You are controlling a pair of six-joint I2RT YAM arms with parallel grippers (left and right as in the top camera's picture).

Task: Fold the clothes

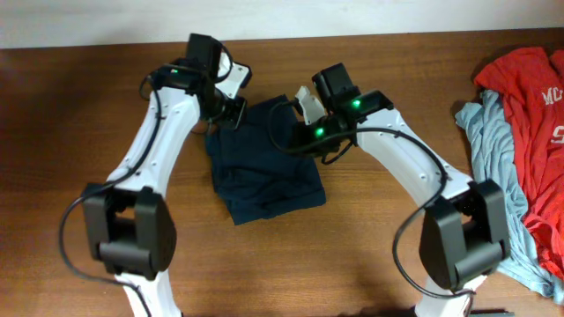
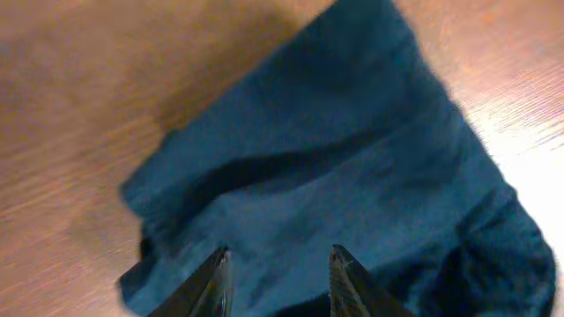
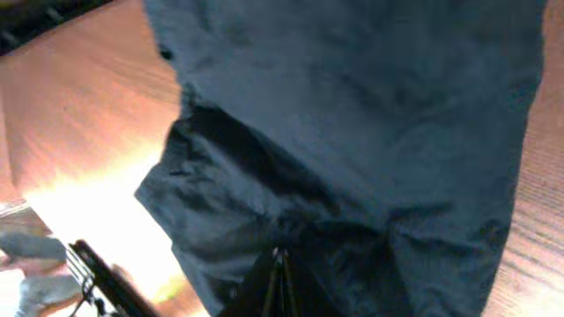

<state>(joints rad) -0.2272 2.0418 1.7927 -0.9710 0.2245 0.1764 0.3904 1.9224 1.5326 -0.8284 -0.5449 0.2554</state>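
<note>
- The wooden worktop (image 1: 370, 264) fills the overhead view and carries everything.
- A heap of loose clothes lies at the right edge, well apart from the arms: a red shirt (image 1: 529, 97) with white lettering lies over a light blue garment (image 1: 489, 150).
- The dark blue garment (image 1: 264, 176) lies in the middle of the worktop between the two arms. It is gathered into a rough rectangle with its far edge rumpled. In the left wrist view the garment (image 2: 352, 158) shows soft creases and a folded corner at the lower left.
- The left arm (image 1: 154, 150) reaches to the garment's far left corner, and the right arm (image 1: 414, 167) reaches to its far right edge.
- The left pincer (image 2: 280, 282) has its fingers apart, and the blue cloth shows in the gap between them.
- The right pincer (image 3: 278, 273) has its fingers pressed together at the tips. It is empty, above the dark blue garment (image 3: 352, 106).
</note>
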